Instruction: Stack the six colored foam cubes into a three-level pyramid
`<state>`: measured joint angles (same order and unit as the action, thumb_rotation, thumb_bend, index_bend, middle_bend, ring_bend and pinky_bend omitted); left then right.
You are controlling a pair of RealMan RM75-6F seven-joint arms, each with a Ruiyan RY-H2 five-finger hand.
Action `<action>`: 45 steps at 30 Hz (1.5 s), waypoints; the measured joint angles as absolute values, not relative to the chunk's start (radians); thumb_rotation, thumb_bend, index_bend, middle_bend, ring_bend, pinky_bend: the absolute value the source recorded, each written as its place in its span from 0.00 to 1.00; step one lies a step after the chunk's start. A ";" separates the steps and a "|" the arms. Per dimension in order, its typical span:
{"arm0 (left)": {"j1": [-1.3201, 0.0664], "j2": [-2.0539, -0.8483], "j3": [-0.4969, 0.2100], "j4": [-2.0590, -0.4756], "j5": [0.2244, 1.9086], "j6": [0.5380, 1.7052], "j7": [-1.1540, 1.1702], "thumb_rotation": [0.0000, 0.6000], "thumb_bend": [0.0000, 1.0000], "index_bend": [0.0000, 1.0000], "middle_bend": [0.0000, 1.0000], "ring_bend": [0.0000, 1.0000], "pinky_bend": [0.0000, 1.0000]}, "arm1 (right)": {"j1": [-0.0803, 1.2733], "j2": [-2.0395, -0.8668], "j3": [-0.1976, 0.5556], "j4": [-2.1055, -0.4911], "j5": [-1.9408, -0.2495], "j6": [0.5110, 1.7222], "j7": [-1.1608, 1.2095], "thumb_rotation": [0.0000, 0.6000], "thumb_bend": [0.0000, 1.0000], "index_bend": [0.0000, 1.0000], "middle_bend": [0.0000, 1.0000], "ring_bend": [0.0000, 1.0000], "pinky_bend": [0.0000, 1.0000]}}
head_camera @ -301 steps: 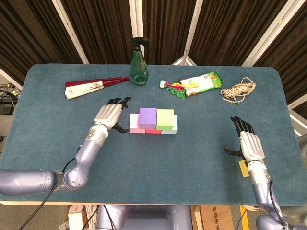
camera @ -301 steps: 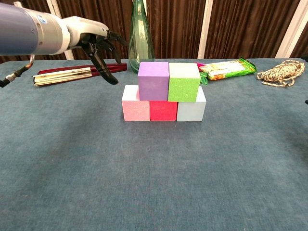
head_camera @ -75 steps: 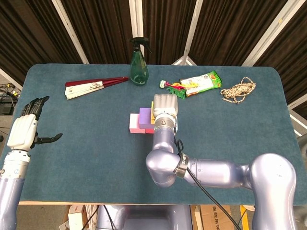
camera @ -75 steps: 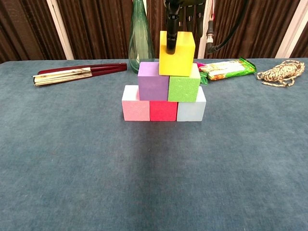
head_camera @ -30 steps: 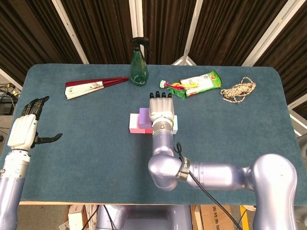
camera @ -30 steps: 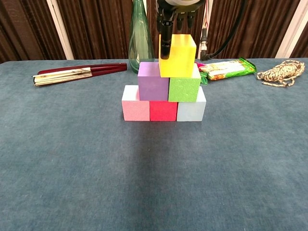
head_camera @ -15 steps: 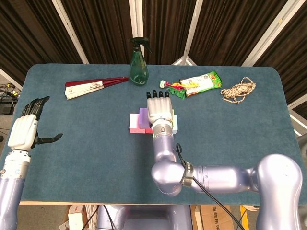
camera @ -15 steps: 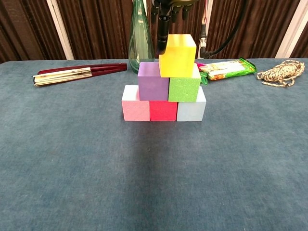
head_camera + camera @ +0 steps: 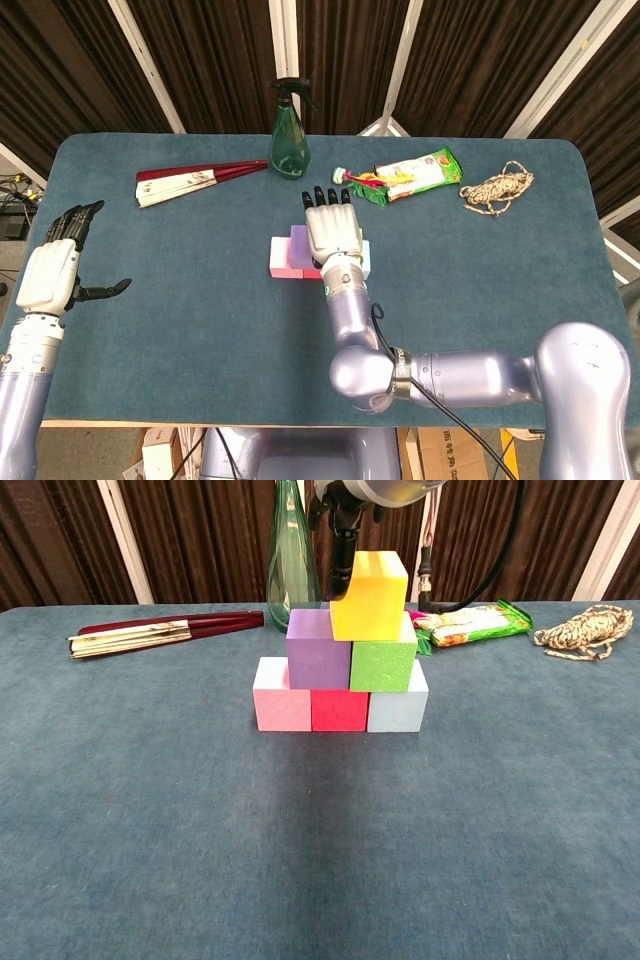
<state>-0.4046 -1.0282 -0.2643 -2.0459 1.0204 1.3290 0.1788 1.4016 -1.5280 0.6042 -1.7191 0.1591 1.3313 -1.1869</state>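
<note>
Chest view: yellow cube [image 9: 369, 595] sits on top of the purple cube [image 9: 318, 648] and green cube [image 9: 382, 661], which rest on the pink cube [image 9: 282, 707], red cube [image 9: 339, 710] and pale blue cube [image 9: 396, 709]. The yellow one sits right of centre, more over green than purple, slightly turned.

Right hand [image 9: 331, 229] hovers over the stack, fingers extended and apart, holding nothing; one dark fingertip hangs by the yellow cube's upper left edge, contact not clear. Left hand [image 9: 54, 270] is out at the far left table edge, fingers spread, empty, well apart from the blocks.

Judgement: the pyramid looks complete, and the step in hand is letting go cleanly. Best lifted straight up, no sideways drag, since foam is light and a brushing finger could tip the top block. A small leftward nudge would centre it, at some risk.

Around: green spray bottle [image 9: 290, 131] just behind the stack, closest obstacle for a retreating arm. Folded fan [image 9: 195, 181] back left, snack packet [image 9: 420, 173] and rope bundle [image 9: 497, 189] back right, all clear of the work.
</note>
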 measured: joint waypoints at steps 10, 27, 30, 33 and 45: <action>-0.405 -1.030 -0.264 -2.044 1.020 1.329 0.180 1.00 0.10 0.00 0.06 0.00 0.02 | 1.400 -1.542 0.575 -1.702 0.122 1.325 -1.155 1.00 0.29 0.00 0.00 0.00 0.00; -0.408 -1.034 -0.263 -2.040 1.013 1.324 0.184 1.00 0.10 0.00 0.06 0.00 0.02 | 1.406 -1.556 0.563 -1.675 0.101 1.317 -1.127 1.00 0.29 0.00 0.00 0.00 0.00; -0.408 -1.034 -0.263 -2.040 1.014 1.324 0.185 1.00 0.10 0.00 0.06 0.00 0.02 | 1.408 -1.559 0.561 -1.673 0.104 1.317 -1.128 1.00 0.29 0.00 0.00 0.00 0.00; -0.407 -1.034 -0.263 -2.040 1.013 1.325 0.183 1.00 0.10 0.00 0.06 0.00 0.02 | 1.409 -1.562 0.561 -1.672 0.111 1.318 -1.127 1.00 0.29 0.00 0.00 0.00 0.00; -0.409 -1.035 -0.261 -2.038 1.014 1.322 0.186 1.00 0.10 0.00 0.06 0.00 0.02 | 1.392 -1.543 0.563 -1.728 0.099 1.321 -1.106 1.00 0.29 0.00 0.00 0.00 0.00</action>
<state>-0.4088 -1.0350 -0.2610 -2.0384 1.0144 1.3216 0.1862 1.3924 -1.5430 0.5627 -1.7284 0.0985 1.3210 -1.1057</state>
